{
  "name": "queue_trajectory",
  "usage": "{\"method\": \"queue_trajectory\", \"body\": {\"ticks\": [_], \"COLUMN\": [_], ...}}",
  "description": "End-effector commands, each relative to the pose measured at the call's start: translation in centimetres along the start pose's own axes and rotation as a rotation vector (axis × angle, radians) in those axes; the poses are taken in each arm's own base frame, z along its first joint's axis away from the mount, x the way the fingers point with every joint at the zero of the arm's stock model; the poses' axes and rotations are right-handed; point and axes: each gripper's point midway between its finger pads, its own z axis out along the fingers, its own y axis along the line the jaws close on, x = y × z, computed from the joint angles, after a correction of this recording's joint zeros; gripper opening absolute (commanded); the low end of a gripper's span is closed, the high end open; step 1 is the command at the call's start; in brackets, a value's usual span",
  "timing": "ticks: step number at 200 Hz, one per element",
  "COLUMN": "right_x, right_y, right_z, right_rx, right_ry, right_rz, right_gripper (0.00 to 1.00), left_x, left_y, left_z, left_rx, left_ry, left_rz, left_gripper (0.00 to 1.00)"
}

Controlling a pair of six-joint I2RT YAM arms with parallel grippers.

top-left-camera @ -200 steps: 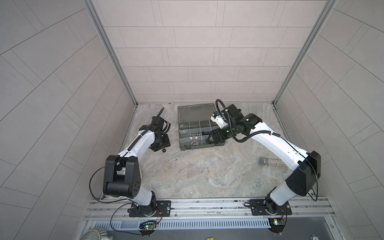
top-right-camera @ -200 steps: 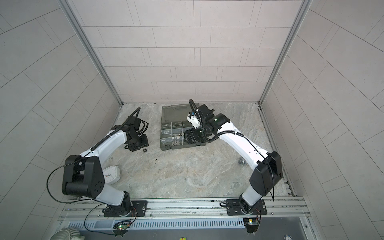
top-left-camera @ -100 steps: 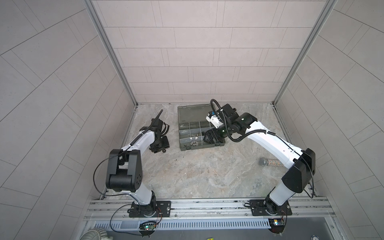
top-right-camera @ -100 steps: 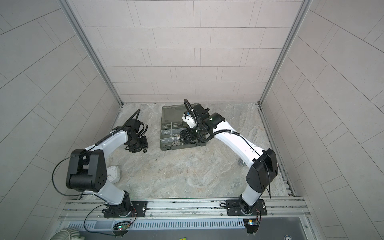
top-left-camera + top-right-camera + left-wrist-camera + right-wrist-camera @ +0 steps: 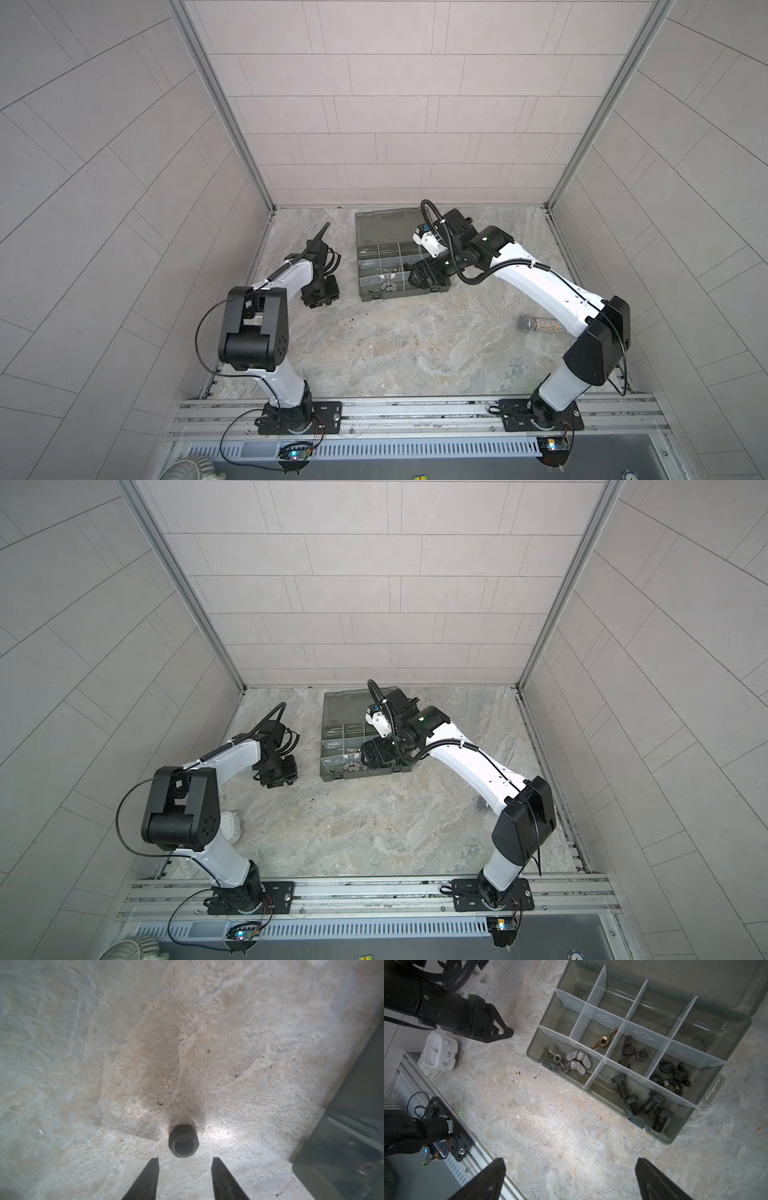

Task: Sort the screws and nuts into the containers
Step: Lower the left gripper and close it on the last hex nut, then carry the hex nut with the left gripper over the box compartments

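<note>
Black steel on marbled stone: a lone hex nut sits on the tabletop just ahead of the tips of my left end effector, whose fingers stand apart and hold nothing. My right end effector hangs wide open and empty, with the smoky-grey organizer case lying lid-back ahead of it. Four screws share one compartment. Hex nuts, black wing nuts, silvery wing nuts and a brass wing nut occupy separate ones.
</note>
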Motion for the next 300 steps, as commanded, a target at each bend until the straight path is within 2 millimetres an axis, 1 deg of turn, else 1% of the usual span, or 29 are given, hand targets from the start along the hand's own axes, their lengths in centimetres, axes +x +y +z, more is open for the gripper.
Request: {"method": "queue_trajectory", "body": {"ticks": [1, 45, 126, 169, 206, 236, 270, 288, 300], "right_x": [0.2, 0.1, 0.3, 0.2, 0.2, 0.3, 0.5, 0.7, 0.9], "right_y": [-0.4, -0.8, -1.4, -1.6, -1.7, -1.8, -2.0, -2.2, -2.5], "right_z": [-0.4, -0.4, -0.4, -0.4, -0.3, -0.3, -0.5, -0.7, -0.8], "right_rx": [0.019, 0.024, 0.035, 0.038, 0.042, 0.043, 0.053, 0.06, 0.065], "right_ry": [0.006, 0.009, 0.011, 0.009, 0.011, 0.013, 0.01, 0.009, 0.007], "right_rz": [-0.019, -0.012, 0.003, 0.012, 0.015, 0.022, 0.029, 0.036, 0.042], "right_gripper": [0.99, 0.99, 0.99, 0.99, 0.99, 0.99, 0.99, 0.99, 0.99], "left_x": [-0.5, -0.9, -1.3, -1.0, -0.6, -0.7, -1.1, -1.5, -2.1], "left_y": [0.3, 0.3, 0.4, 0.5, 0.7, 0.6, 0.3, -0.2, -0.8], "left_z": [0.2, 0.7, 1.2, 1.5, 1.7, 1.8, 1.3, 0.4, -0.5], "left_rx": [-0.026, -0.034, -0.051, -0.061, -0.064, -0.062, -0.056, -0.044, -0.032], "left_ry": [-0.001, 0.008, 0.017, 0.035, 0.048, 0.053, 0.053, 0.038, 0.02], "left_rz": [0.01, 0.012, 0.019, 0.021, 0.02, 0.021, 0.03, 0.035, 0.042], "left_gripper": [0.46, 0.46, 0.42, 0.37, 0.36, 0.27, 0.24, 0.24, 0.24]}}
